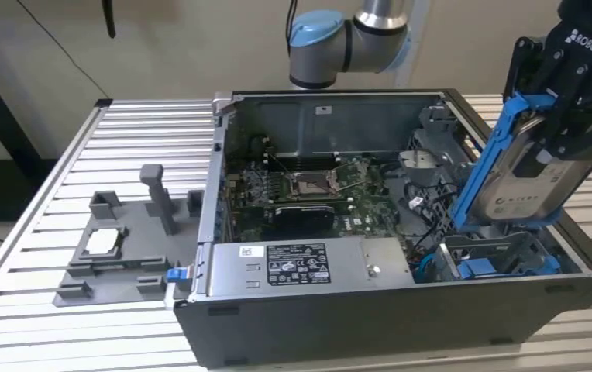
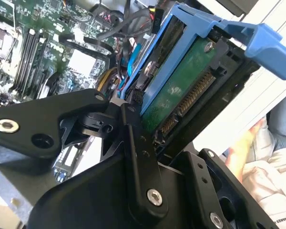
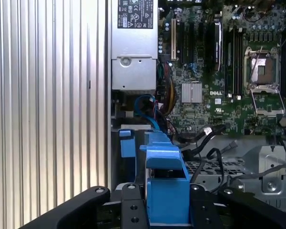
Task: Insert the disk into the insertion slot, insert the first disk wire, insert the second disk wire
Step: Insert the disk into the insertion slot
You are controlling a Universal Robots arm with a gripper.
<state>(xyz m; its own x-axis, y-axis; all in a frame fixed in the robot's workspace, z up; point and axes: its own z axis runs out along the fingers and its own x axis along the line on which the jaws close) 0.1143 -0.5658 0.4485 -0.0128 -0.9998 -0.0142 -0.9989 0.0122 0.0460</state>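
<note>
While the arm (image 1: 327,46) reaches in from the far side of the open computer case (image 1: 379,325), its gripper (image 1: 556,136) hangs nearly upright above the case's near corner on the exterior view's right. The claw is pinching the disk (image 1: 518,198), one black finger (image 2: 136,143) pressed to each broad face. The disk stands nearly upright in its blue carrier (image 1: 487,167). Its lower end sits just above the drive bay (image 1: 497,260); whether the two touch cannot be told.

Room is tight there. The case's side wall runs close on the exterior view's right. The power-supply box (image 1: 286,267) lies along the near wall on the bay's other side. Black cables (image 3: 205,143) loop between the bay and the motherboard (image 1: 317,194). Above the case the space is open, and the slatted table (image 1: 120,139) carries a grey fixture (image 1: 120,248) well apart on the exterior view's left.

The second wrist view shows the disk's underside, a green circuit board (image 2: 181,88) with a connector along one end, and a person's hand (image 2: 240,148) beyond the case. The first wrist view looks straight down past the carrier's end tab (image 3: 167,191), which stands between the fingers, onto a blue cable (image 3: 145,102) near the power-supply box.
</note>
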